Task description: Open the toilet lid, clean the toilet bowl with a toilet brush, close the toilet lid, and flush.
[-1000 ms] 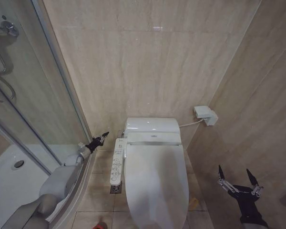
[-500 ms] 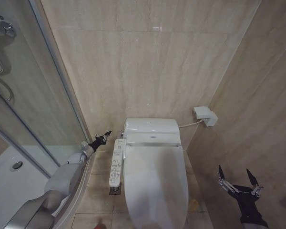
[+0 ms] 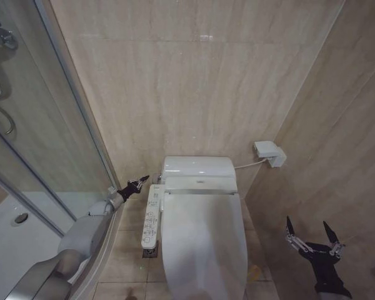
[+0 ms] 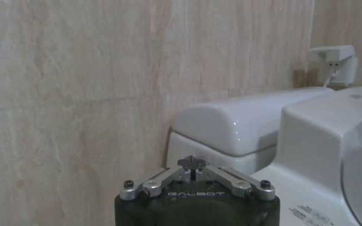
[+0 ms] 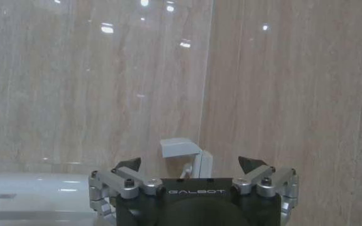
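Toilet lid (image 3: 203, 234) down hiding bowl, left gripper (image 3: 140, 182) pinched beside tank, right gripper (image 3: 312, 236) spread.

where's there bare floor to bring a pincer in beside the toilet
Bare tile lies right of the toilet lid, up to the side wall where the open right pincer waits. The left is crowded: the shut left pincer, the control panel and the shower enclosure.

Small bathroom: white ceramic toilet with closed glossy white oval lid (image 3: 204, 240) at 6 o'clock, curved glass shower enclosure (image 3: 47, 144) with chrome fittings at 9 o'clock, beige marble-look wall tiles (image 3: 194, 94) at 12 o'clock, white wall socket box (image 3: 269, 153) at 3 o'clock.
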